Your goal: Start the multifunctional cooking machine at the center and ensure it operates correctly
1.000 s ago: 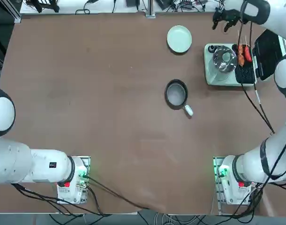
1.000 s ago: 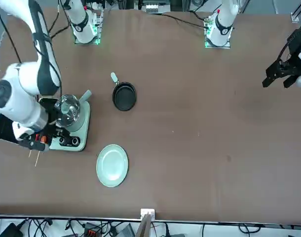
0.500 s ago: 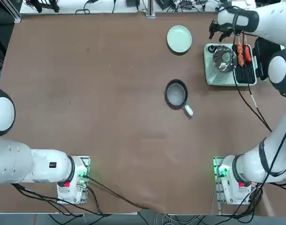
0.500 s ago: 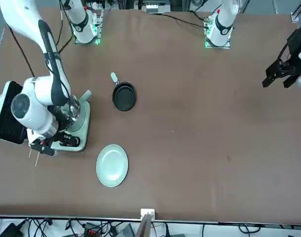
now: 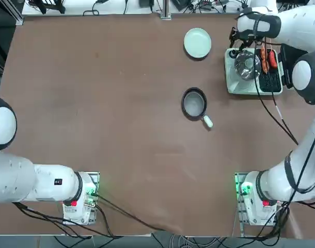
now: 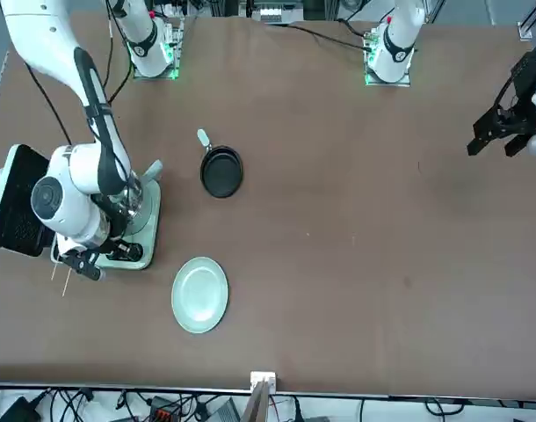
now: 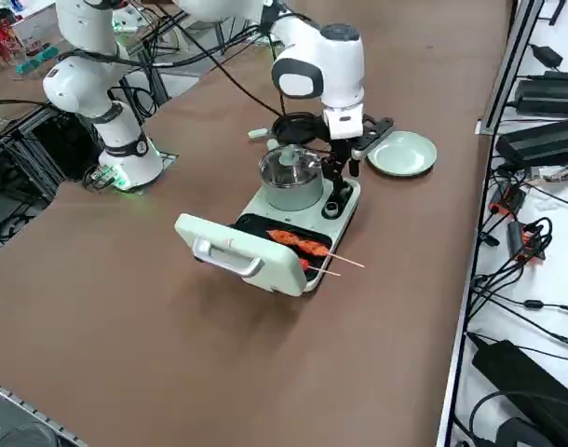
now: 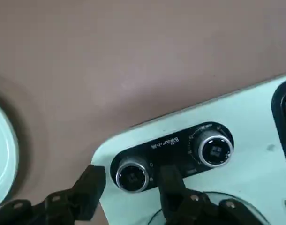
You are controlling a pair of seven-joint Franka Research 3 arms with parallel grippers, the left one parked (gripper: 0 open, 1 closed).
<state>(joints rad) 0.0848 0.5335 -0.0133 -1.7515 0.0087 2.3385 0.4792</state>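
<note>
Under my gripper [image 8: 129, 183] sits the cooker [image 5: 250, 82], at the far right of the table [image 5: 106, 93], with its control end toward the far edge. My two fingers [image 8: 89, 187] stand either side of one knob [image 8: 132, 175], partly open; whether the pads touch it I cannot tell, so I claim no hold on it. A second knob [image 8: 212, 150] sits just beside the first on the same dark panel, outside my fingers. From the side my gripper [image 7: 344, 149] points down at that end of the cooker [image 7: 298, 219], close by the steel pot [image 7: 290, 172]. The body is pale green and rectangular, the pot round and shiny near the knobs, the black grill plate [image 7: 284, 237] behind it carrying reddish skewers [image 7: 303, 247]. Its lid [image 7: 237, 253] is swung open and lies off the end farthest from the knobs. A pale green plate [image 5: 197, 42] lies near the cooker, and a small black pan [image 5: 194, 103] is nearer the middle of the table
</note>
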